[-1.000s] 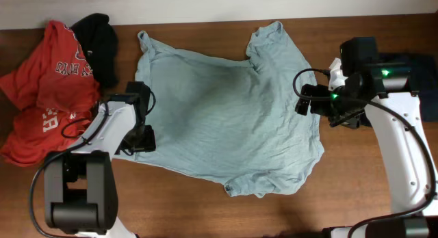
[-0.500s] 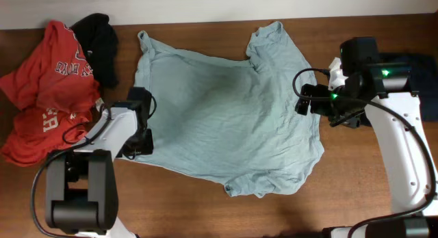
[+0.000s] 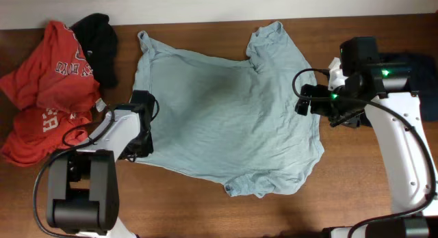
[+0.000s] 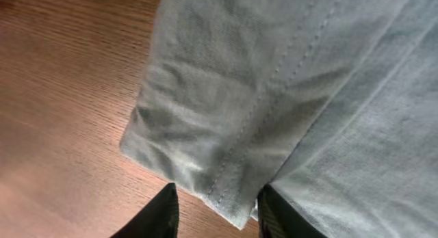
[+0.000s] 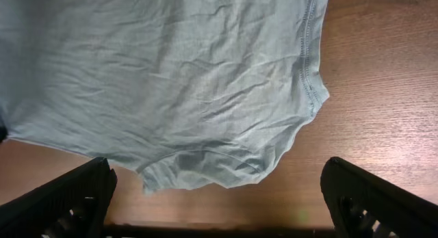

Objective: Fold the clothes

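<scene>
Grey-blue T-shirt (image 3: 226, 115) spread flat on table (image 3: 356, 197), centre. L gripper (image 4: 217, 214) astride its left hem corner, jaws narrow; pinch unconfirmed. R gripper (image 5: 217, 197) wide open, empty, at opp. edge. Cloth runs L to R; L arm better placed.

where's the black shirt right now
Overhead view: the black garment lies at the far left, against the red tees, left of the pale T-shirt.
</scene>
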Robot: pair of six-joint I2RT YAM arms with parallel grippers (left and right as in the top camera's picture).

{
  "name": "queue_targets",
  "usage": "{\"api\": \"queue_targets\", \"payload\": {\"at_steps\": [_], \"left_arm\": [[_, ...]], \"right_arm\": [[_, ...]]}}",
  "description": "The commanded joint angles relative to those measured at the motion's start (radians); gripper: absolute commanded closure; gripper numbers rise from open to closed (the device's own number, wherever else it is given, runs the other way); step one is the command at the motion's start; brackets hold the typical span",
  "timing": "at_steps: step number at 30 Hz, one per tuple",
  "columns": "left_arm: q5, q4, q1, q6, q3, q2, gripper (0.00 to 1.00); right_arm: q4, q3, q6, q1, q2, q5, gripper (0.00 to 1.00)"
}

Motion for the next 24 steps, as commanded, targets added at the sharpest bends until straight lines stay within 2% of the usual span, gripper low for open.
{"api": "queue_targets", "payload": {"at_steps": [1, 4, 9, 18, 24], "left_arm": [[-0.032, 0.005, 0.000, -0.023, -0.006, 0.007, 0.67], [-0.044, 0.012, 0.000, -0.027, -0.006, 0.007, 0.68], [-0.056, 0.013, 0.001, -0.090, -0.006, 0.007, 0.78], [-0.058, 0.056, 0.001, -0.090, -0.005, 0.007, 0.99], [-0.080, 0.019, 0.001, -0.090, 0.079, 0.007, 0.99]], "right_arm": [[0.003, -0.006, -0.017, 0.005, -0.011, -0.012, 0.01], [0.003, -0.006, -0.020, 0.005, -0.011, -0.012, 0.01], [0.003, -0.006, -0.020, 0.005, -0.011, -0.011, 0.01], [0.003, -0.006, -0.022, 0.005, -0.011, -0.011, 0.01], [0.002, -0.007, -0.043, 0.005, -0.011, -0.012, 0.01]]}}
